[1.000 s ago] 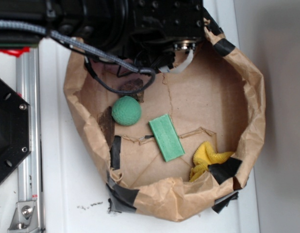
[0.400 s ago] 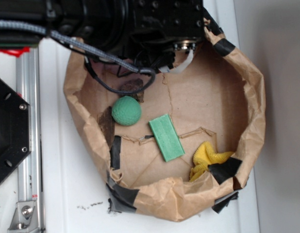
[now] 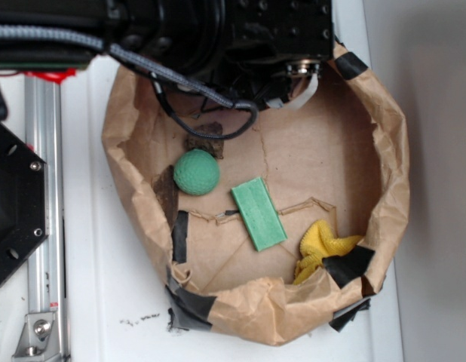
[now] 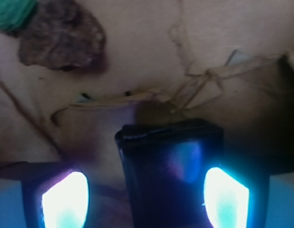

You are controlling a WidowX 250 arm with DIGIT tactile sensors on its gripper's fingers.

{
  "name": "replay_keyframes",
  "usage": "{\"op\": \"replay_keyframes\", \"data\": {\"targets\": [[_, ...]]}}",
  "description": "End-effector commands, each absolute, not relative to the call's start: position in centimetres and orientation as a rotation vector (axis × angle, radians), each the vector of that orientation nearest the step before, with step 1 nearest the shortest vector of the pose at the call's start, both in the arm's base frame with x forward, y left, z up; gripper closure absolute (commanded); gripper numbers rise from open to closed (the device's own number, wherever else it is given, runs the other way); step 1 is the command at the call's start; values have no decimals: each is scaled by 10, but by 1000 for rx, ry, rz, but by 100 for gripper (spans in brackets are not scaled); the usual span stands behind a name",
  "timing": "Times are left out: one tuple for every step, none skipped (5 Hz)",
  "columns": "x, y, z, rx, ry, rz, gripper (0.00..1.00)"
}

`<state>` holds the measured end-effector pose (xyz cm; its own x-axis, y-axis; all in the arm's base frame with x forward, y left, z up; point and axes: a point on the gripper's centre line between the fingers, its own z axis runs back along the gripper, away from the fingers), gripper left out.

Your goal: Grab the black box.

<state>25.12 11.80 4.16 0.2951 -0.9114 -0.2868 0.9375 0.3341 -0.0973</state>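
While the wrist view looks down between the fingers, the black box (image 4: 171,175) sits on the brown paper floor, glossy, between the two glowing fingertips (image 4: 225,197). The gripper (image 4: 144,199) is open: the right pad is at the box's edge, the left one apart with a gap. A brown patch (image 4: 61,38) lies far left, the green ball (image 4: 11,12) at the corner. From the exterior view, the box is hidden under the arm (image 3: 218,38) at the far side of the paper bowl (image 3: 391,173). Nearer lie a green block (image 3: 258,213) and yellow cloth (image 3: 320,241).
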Motion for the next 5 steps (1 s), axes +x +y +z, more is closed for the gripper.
{"op": "replay_keyframes", "data": {"targets": [[257,107,45,138,231,-1245,0],[261,106,42,151,241,-1246,0],[264,105,32,150,287,-1245,0],[265,107,19,130,360,-1269,0],[260,111,21,27,314,-1302,0]]}}
